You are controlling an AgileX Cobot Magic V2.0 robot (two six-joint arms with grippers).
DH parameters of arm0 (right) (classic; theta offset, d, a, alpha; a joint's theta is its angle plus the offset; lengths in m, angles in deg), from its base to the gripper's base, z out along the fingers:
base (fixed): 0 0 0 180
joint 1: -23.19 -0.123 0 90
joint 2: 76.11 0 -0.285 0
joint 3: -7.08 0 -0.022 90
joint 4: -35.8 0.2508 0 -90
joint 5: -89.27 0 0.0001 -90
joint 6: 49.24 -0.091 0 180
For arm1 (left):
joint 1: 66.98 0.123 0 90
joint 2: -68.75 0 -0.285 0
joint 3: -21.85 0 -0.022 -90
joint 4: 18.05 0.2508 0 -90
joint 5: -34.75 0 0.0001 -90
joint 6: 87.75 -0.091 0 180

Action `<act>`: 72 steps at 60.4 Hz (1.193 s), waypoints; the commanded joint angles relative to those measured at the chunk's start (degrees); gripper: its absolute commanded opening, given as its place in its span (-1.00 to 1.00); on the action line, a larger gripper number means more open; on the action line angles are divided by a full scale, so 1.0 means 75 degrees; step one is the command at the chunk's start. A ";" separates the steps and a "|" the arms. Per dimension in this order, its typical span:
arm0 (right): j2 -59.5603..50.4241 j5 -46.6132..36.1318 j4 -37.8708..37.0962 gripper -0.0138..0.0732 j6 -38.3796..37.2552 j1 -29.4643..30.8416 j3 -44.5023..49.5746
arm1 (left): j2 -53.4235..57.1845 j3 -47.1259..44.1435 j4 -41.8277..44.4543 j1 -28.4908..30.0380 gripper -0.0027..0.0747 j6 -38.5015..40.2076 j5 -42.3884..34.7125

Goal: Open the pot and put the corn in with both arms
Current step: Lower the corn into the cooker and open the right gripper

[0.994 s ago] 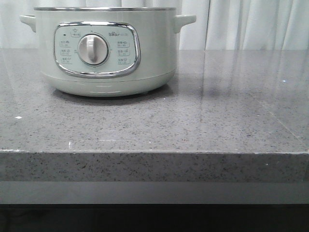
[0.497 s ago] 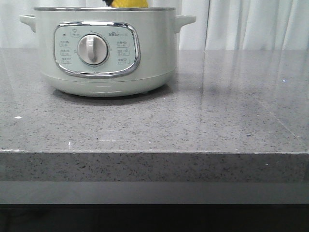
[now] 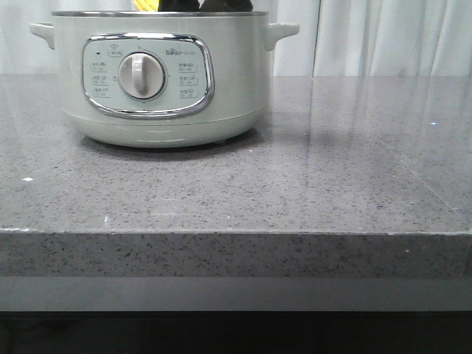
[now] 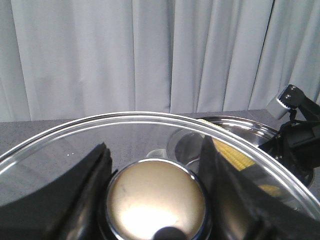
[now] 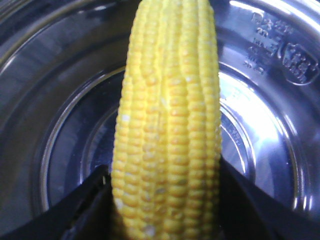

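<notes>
Right gripper (image 5: 167, 200) is opening to let go of the corn (image 5: 167, 115), a black finger to each side of the cob at the end nearest the gripper; we see the cob pointing lengthwise into the steel inner bowl of the pot (image 5: 60, 100). Embossed markings show on the bowl wall in the right wrist view, but we can't read them. Left gripper (image 4: 152, 190) is closed on the lid's (image 4: 75, 145) round metal knob (image 4: 156, 200), fingers on either side; the glass lid with its metal rim is held clear of the pot. Through the glass, in the left wrist view, we see the open pot rim with the yellow cob inside it and the right arm's black body just beside. In the front view the pot (image 3: 162, 81) sits at the back left of the grey speckled counter (image 3: 295, 192), lid off, a sliver of yellow corn and dark gripper showing above the rim. Control panel has a central white dial (image 3: 141, 75) and a small brand mark that looks like "Bear"; the button labels around the dial are too small to read.
</notes>
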 commanded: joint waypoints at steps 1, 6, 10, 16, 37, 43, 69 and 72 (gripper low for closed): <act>-0.0438 -0.0398 0.0034 0.52 0.0078 -0.0016 -0.0268 | -0.0002 0.0290 -0.0062 0.0010 -0.34 0.0020 -0.1146; -0.0468 -0.0405 0.0034 0.65 0.0078 -0.0016 -0.0268 | -0.0002 0.0290 -0.0062 0.0010 -0.34 0.0020 -0.1146; -0.0506 -0.0452 0.0034 0.66 0.0078 -0.0016 -0.0268 | -0.0002 0.0290 -0.0062 0.0010 -0.34 0.0020 -0.1146; -0.0618 -0.0483 0.0034 0.66 0.0078 -0.0016 -0.0268 | -0.0002 0.0290 -0.0062 0.0010 -0.34 0.0020 -0.1146; -0.1771 0.0482 0.0034 0.66 -0.0126 0.0009 -0.0268 | -0.0002 0.0290 -0.0062 0.0010 -0.34 0.0020 -0.1146; -0.2386 0.1035 -0.0122 0.66 -0.0547 0.0009 -0.0268 | -0.0002 0.0290 -0.0062 0.0010 -0.34 0.0020 -0.1146; -0.5552 0.0791 -0.0759 0.66 -0.1191 0.0009 0.2901 | -0.0002 0.0290 -0.0062 0.0010 -0.34 0.0020 -0.1146; -0.5876 0.0722 -0.0759 0.66 -0.1191 0.0009 0.3284 | -0.0002 0.0290 -0.0062 0.0010 -0.34 0.0020 -0.1146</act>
